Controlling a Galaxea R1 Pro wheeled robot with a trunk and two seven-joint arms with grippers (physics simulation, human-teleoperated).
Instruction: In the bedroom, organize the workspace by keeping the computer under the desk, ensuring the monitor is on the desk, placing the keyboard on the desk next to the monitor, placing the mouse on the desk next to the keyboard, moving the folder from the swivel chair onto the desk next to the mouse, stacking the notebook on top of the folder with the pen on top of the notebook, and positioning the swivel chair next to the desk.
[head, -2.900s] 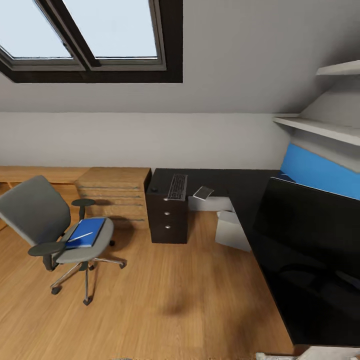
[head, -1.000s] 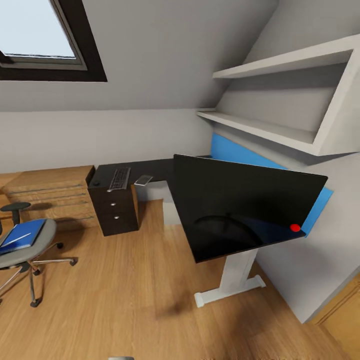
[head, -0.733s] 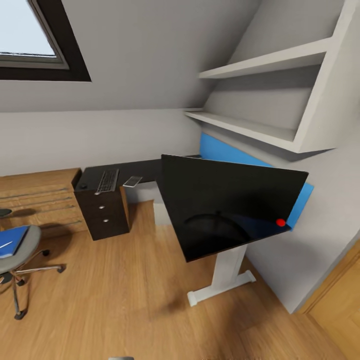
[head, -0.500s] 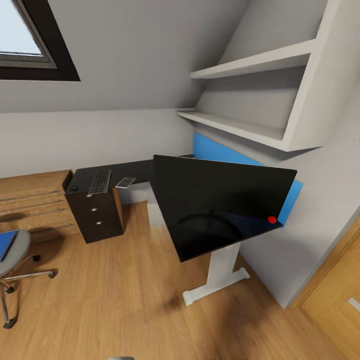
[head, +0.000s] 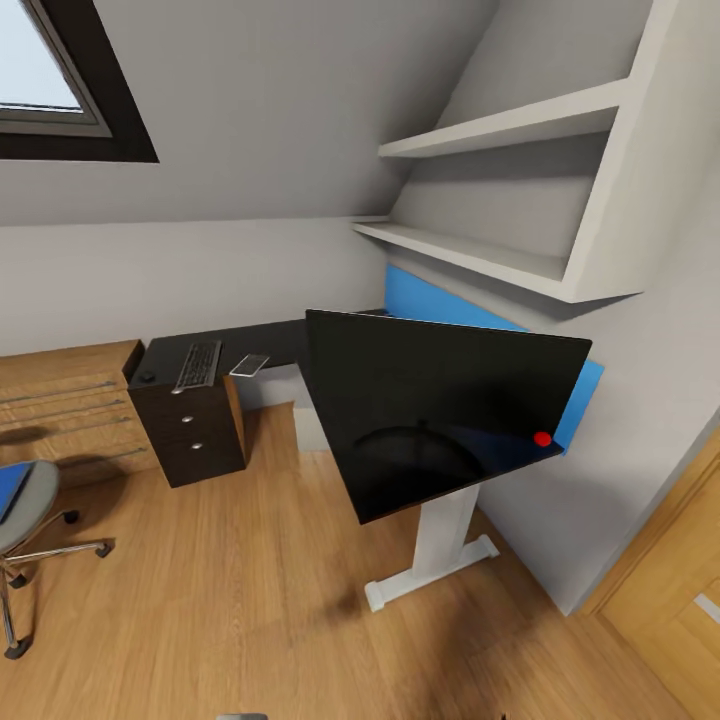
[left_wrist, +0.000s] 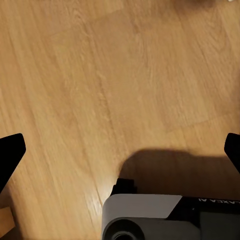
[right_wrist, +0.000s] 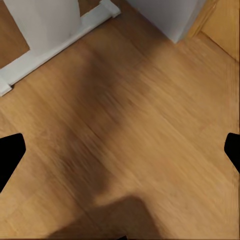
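The black-topped desk (head: 285, 340) runs along the wall and turns toward me. On its near wing stands the monitor (head: 450, 375), red light at a lower corner. The far wing carries the mouse (head: 148, 377), the keyboard (head: 198, 364) and the grey notebook (head: 250, 365) in a row. The pale computer (head: 303, 428) sits under the desk, half hidden. At the left edge is the swivel chair (head: 38, 495) with a sliver of blue folder (head: 8, 488). The pen is out of view. My left gripper (left_wrist: 120, 150) and right gripper (right_wrist: 120, 152) hang open over bare floor.
A black drawer unit (head: 192, 430) holds up the desk's far end, with a wood cabinet (head: 65, 400) beside it. A white desk leg (head: 440, 545) stands on the floor near me. Wall shelves (head: 500, 265) overhang the desk. A wooden door (head: 670, 580) is at the right.
The view has swung to the right, so the chair and cabinet have slid to the left edge and the door has come in. In the last half second nothing has shifted.
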